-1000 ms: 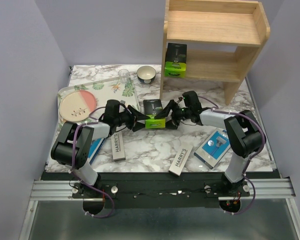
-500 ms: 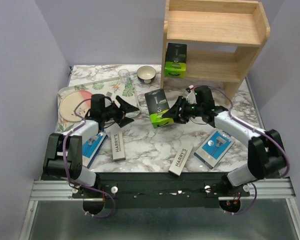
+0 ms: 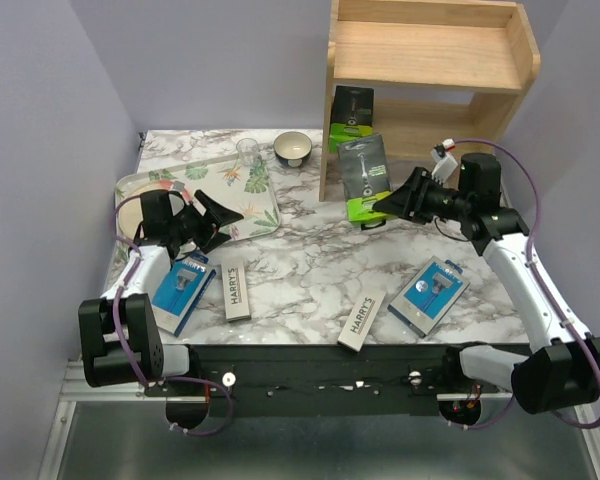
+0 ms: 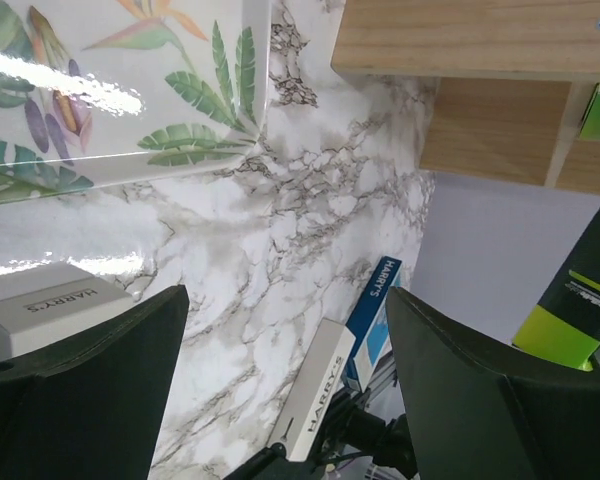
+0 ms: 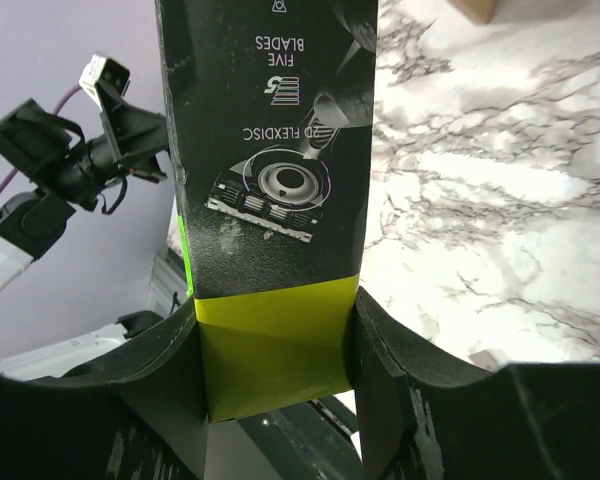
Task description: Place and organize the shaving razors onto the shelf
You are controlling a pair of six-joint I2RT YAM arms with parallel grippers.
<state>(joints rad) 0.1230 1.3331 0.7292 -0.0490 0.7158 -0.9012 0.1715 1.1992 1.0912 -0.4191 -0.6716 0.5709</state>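
The stored black box (image 3: 351, 105) on the shelf (image 3: 430, 60) has only the bottom edge of its green end hidden behind the held black box (image 3: 365, 175). My right claw (image 3: 385, 207) is clamped on the held one's lime-green end, above the bench (image 3: 310, 270) just before the shelf. My left claw (image 3: 215, 220) gapes wide and empty at the floral tray (image 3: 260, 195).

The left arm (image 3: 138, 275) sits folded close to its base at the near left. Its hand (image 3: 227, 228) points to the right, both fingers spread wide with nothing between them. The right arm (image 3: 528, 275) reaches far out from its base, wrist turned to the left. Its hand (image 3: 383, 207) is clamped on the lime-green end of a black box (image 3: 362, 168).
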